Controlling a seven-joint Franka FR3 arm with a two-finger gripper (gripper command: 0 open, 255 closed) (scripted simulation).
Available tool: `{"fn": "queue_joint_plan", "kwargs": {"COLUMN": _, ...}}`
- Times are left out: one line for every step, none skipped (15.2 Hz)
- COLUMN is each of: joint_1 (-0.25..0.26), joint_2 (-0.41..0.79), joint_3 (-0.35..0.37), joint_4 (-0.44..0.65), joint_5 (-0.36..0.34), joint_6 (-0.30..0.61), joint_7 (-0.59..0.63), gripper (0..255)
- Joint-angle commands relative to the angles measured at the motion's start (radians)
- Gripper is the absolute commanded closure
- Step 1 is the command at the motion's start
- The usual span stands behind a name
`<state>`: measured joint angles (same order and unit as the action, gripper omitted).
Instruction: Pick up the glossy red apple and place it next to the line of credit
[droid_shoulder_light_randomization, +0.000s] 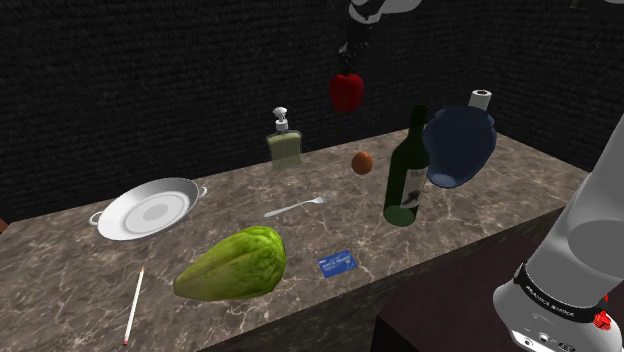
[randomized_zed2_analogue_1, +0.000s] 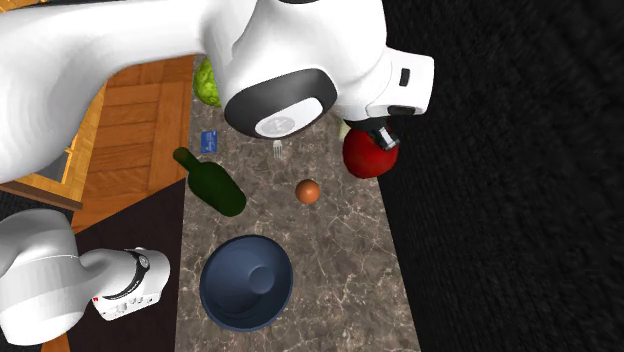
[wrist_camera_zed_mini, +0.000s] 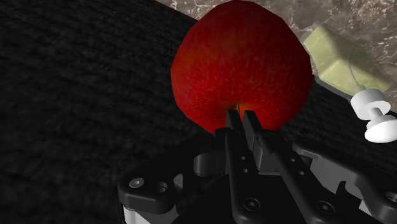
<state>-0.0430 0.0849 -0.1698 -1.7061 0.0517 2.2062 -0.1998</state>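
Shoulder view: red apple (droid_shoulder_light_randomization: 347, 92) aloft above the far edge of the marble counter (droid_shoulder_light_randomization: 480, 215), gripper (droid_shoulder_light_randomization: 349, 65) dim against the dark wall (droid_shoulder_light_randomization: 150, 80).
Its arm (droid_shoulder_light_randomization: 380, 8) is cut off by the top edge; in the second exterior view it hides most of the lettuce (randomized_zed2_analogue_1: 207, 85) and part of the fork (randomized_zed2_analogue_1: 277, 150). The 2 black fingers (wrist_camera_zed_mini: 233, 125) pinch the apple at its stem end, almost meeting. It is round, deep red and finely speckled, well apart from the blue card (droid_shoulder_light_randomization: 337, 263) near the counter's front edge.

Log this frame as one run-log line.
phase: carry | gripper: shut on red apple, held above counter | blue card: on counter beside lettuce, apart from apple | place: not yet done
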Motion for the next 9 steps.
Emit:
{"fn": "queue_joint_plan", "kwargs": {"joint_1": 0.000, "joint_2": -0.001, "joint_3": 0.000, "joint_4": 0.027, "joint_5": -0.001, "joint_6": -0.028, "joint_7": 0.001, "gripper": 255}}
{"fn": "queue_joint_plan", "kwargs": {"joint_1": 0.000, "joint_2": -0.001, "joint_3": 0.000, "joint_4": 0.028, "joint_5": -0.001, "joint_6": -0.030, "joint_7": 0.001, "gripper": 255}}
{"fn": "queue_joint_plan", "kwargs": {"joint_1": 0.009, "joint_2": -0.040, "joint_3": 0.005, "joint_4": -0.019, "joint_5": -0.015, "joint_6": -0.020, "joint_7": 0.019, "gripper": 255}}
{"fn": "queue_joint_plan", "kwargs": {"joint_1": 0.017, "joint_2": -0.077, "joint_3": 0.011, "joint_4": -0.064, "joint_5": -0.029, "joint_6": -0.011, "joint_7": 0.036, "gripper": 255}}
{"fn": "queue_joint_plan", "kwargs": {"joint_1": 0.024, "joint_2": -0.114, "joint_3": 0.017, "joint_4": -0.108, "joint_5": -0.042, "joint_6": -0.003, "joint_7": 0.055, "gripper": 255}}
{"fn": "queue_joint_plan", "kwargs": {"joint_1": 0.031, "joint_2": -0.150, "joint_3": 0.025, "joint_4": -0.150, "joint_5": -0.055, "joint_6": 0.003, "joint_7": 0.073, "gripper": 255}}
{"fn": "queue_joint_plan", "kwargs": {"joint_1": 0.037, "joint_2": -0.186, "joint_3": 0.033, "joint_4": -0.190, "joint_5": -0.067, "joint_6": 0.008, "joint_7": 0.092, "gripper": 255}}
{"fn": "queue_joint_plan", "kwargs": {"joint_1": 0.042, "joint_2": -0.221, "joint_3": 0.042, "joint_4": -0.229, "joint_5": -0.079, "joint_6": 0.012, "joint_7": 0.111, "gripper": 255}}
{"fn": "queue_joint_plan", "kwargs": {"joint_1": 0.046, "joint_2": -0.255, "joint_3": 0.052, "joint_4": -0.266, "joint_5": -0.089, "joint_6": 0.014, "joint_7": 0.130, "gripper": 255}}
